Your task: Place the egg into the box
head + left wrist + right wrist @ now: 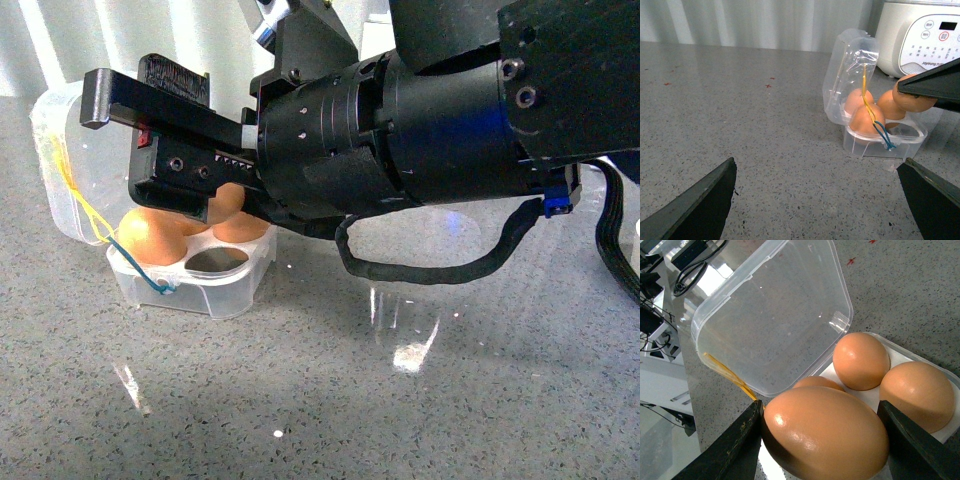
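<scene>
The egg (825, 432), orange-brown and smooth, is clamped between the two black fingers (740, 445) of my right gripper (820, 437), just above the box. In the front view the right gripper (190, 170) hangs over the box (200, 295) at the left, and the egg (228, 198) peeks out beneath it. The clear box has its lid (770, 315) swung open and three brown eggs in its white tray (897, 354); one hole (215, 262) is empty. My left gripper (817, 167) stands open over bare counter, well short of the box (875, 147).
A white rice cooker (920, 35) stands behind the box. Yellow and blue rubber bands (880, 132) hang across the box front. A black cable (440, 270) loops under the right arm. Speckled grey counter (400, 400) stretches in front.
</scene>
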